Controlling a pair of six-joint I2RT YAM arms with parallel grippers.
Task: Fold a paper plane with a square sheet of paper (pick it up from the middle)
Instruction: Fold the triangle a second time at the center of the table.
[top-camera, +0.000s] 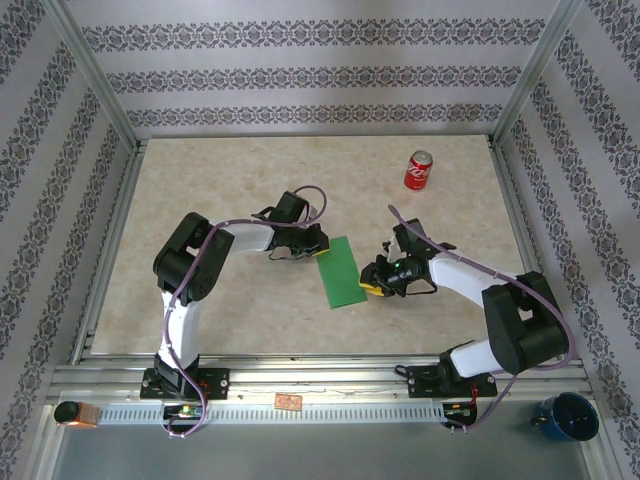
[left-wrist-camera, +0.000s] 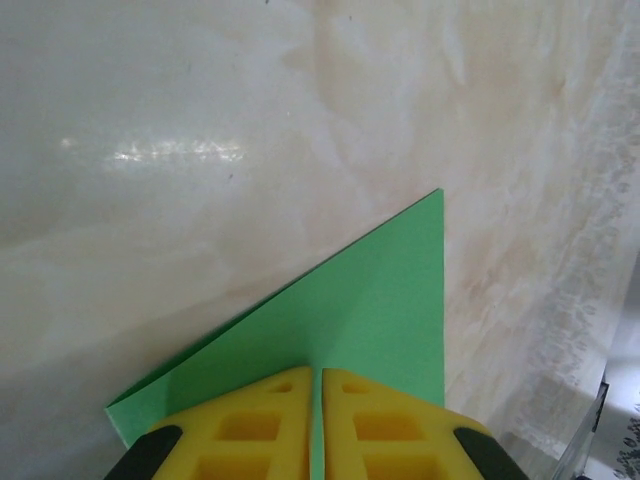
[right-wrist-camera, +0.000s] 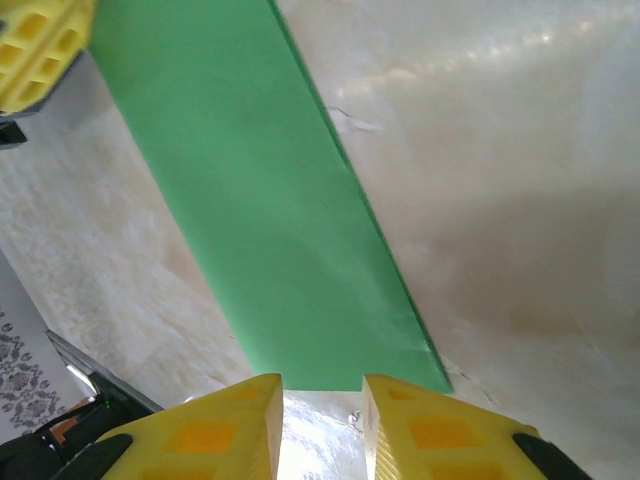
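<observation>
A red soda can (top-camera: 418, 171) stands upright at the far right of the table (top-camera: 220, 190), well apart from both arms. A blue mug (top-camera: 566, 416) sits off the table, past the near rail at the right corner. The bright green sheet of paper (top-camera: 338, 272) lies flat near the middle of the table, folded into a long narrow strip that runs from far left to near right between the two grippers. The left gripper (top-camera: 308, 252) is at the strip's far left corner. In its wrist view its yellow fingers (left-wrist-camera: 270, 420) are pressed almost together over the green paper (left-wrist-camera: 370, 310), with only a thin slit between them; I cannot tell whether they nip a layer or just rest on it. The right gripper (top-camera: 372, 282) sits just beside the strip's right edge. Its fingers (right-wrist-camera: 240, 420) are spread a little, with bare tabletop in the gap and nothing held, and the paper's end (right-wrist-camera: 270, 200) lies just ahead of the tips.
</observation>
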